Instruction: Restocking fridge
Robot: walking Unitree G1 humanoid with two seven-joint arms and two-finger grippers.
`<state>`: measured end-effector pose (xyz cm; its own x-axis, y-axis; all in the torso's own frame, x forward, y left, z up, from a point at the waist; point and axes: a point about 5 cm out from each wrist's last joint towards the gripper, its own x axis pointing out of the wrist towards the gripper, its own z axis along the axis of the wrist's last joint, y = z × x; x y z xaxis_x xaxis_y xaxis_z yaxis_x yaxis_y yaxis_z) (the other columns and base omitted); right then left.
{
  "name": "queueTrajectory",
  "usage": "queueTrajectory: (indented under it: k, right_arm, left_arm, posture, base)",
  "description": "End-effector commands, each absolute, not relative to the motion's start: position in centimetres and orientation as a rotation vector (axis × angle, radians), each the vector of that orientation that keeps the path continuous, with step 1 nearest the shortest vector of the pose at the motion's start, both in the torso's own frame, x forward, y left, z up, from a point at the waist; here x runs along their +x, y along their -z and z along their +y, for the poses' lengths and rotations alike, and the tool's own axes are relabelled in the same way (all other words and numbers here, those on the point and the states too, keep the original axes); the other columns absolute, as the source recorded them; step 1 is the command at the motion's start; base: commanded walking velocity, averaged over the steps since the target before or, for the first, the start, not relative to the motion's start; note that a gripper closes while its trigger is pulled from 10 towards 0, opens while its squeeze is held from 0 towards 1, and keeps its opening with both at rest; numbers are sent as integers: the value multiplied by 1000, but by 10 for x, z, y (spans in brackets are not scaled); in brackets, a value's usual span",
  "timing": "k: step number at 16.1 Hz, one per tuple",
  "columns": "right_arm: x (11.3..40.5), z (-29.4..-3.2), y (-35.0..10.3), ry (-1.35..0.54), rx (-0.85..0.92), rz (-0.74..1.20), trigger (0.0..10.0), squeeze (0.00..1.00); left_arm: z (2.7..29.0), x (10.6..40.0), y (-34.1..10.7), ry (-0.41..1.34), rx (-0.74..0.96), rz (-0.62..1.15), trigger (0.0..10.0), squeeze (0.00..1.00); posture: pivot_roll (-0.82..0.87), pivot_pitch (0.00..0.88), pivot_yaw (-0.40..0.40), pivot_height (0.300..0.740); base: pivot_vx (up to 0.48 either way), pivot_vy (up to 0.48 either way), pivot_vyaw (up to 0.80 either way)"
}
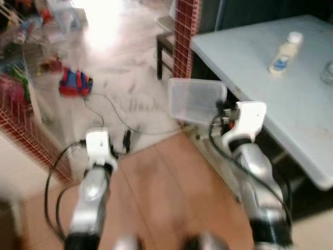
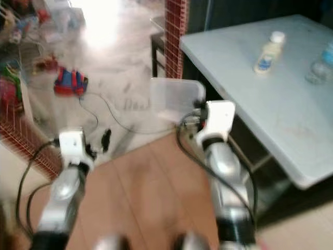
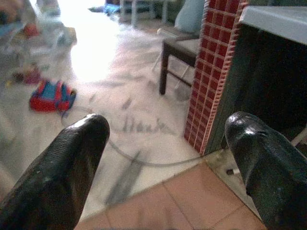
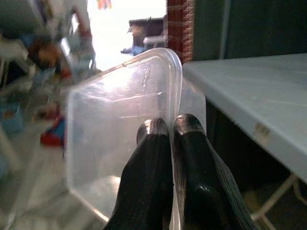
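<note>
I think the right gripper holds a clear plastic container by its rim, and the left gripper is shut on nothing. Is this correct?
Not fully. The left gripper is open: the left wrist view shows its two black fingers far apart with floor between them. The right gripper does pinch the rim of the clear plastic container.

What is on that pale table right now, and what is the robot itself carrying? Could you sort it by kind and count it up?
Cream bottle with white cap and blue label, on the table: 1
Clear bottle with blue on it, blurred, at the table's far edge: 1
Clear plastic container, pinched in the right gripper: 1
Total: 3
</note>
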<state>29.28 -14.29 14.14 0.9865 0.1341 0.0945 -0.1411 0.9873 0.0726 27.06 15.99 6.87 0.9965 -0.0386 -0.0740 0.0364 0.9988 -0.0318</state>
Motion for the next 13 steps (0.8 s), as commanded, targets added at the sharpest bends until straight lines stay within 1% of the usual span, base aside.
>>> queueTrajectory:
  k: [1, 3, 5, 7, 8, 9, 11, 12, 13]
  right_arm:
    - [295, -136, -149, -176, 82, -124, 10000, 0]
    - [295, -138, -140, -212, 20, -109, 10000, 0]
    - [293, -146, -134, -198, -2, -97, 10000, 0]
    - [291, -156, -128, -184, -17, -80, 10000, 0]
    - [292, -163, -124, -171, -35, -73, 10000, 0]
    - [294, -163, -124, -164, -37, -76, 10000, 0]
    - [297, -160, -123, -162, -36, -84, 10000, 0]
    - [302, -152, -128, -171, -29, -110, 10000, 0]
    - [304, -151, -129, -172, -25, -117, 10000, 0]
  left_arm:
    - [169, 268, -66, 15, -18, 89, 10000, 0]
    - [175, 256, -67, 47, 23, 87, 10000, 0]
    - [176, 246, -60, 76, 36, 128, 10000, 0]
    - [186, 244, -61, 93, 121, 127, 10000, 0]
    - [196, 259, -76, 129, 210, 59, 10000, 0]
    - [197, 274, -93, 153, 184, -20, 10000, 0]
    - [193, 287, -102, 181, 139, -36, 10000, 0]
    - [187, 297, -108, 218, 34, -29, 10000, 0]
    - [185, 301, -108, 223, -6, -35, 10000, 0]
  posture:
    - [40, 5, 4, 740]
    - [69, 0, -16, 740]
    - [75, 0, -14, 740]
    - [79, 0, -5, 740]
    - [81, 0, 3, 740]
    - [80, 0, 10, 740]
    - [75, 0, 15, 740]
    - [77, 0, 28, 740]
    - [83, 0, 27, 740]
  base:
    - [0, 0, 800]
    - [0, 0, 0]
    - [0, 0, 0]
    - [0, 0, 0]
    - [0, 0, 0]
    - [0, 0, 0]
    - [0, 0, 0]
    - [0, 0, 0]
    - [0, 0, 0]
